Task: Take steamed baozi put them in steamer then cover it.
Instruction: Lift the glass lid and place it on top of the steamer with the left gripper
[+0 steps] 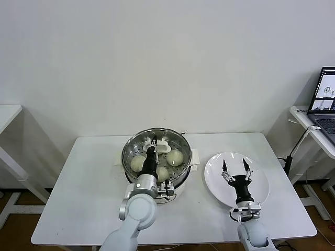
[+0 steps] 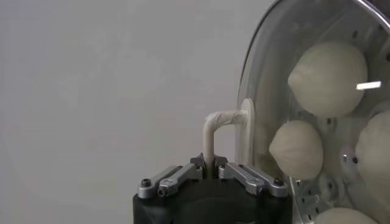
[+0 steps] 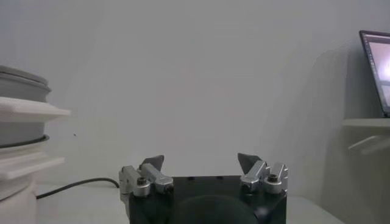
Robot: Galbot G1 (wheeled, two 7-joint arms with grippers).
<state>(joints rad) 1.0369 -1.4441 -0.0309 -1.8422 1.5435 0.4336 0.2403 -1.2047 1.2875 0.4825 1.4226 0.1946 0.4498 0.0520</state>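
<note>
A lab or office test room is suggested by a bare white wall (image 1: 167,57), plain white tables (image 1: 94,183) and an open laptop (image 1: 325,99).

Cream-white steamed baozi (image 1: 175,157) in shiny silver perforated steamer (image 1: 131,144); clear cover (image 2: 268,73) with cream-white handle (image 2: 214,131); white plate (image 1: 261,180) on white table (image 1: 89,193).

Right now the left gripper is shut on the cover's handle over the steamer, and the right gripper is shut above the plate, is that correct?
Not quite: the right gripper is open, fingers spread above the plate, as the head view shows. The left gripper is indeed shut on the cover's handle over the steamer.
</note>
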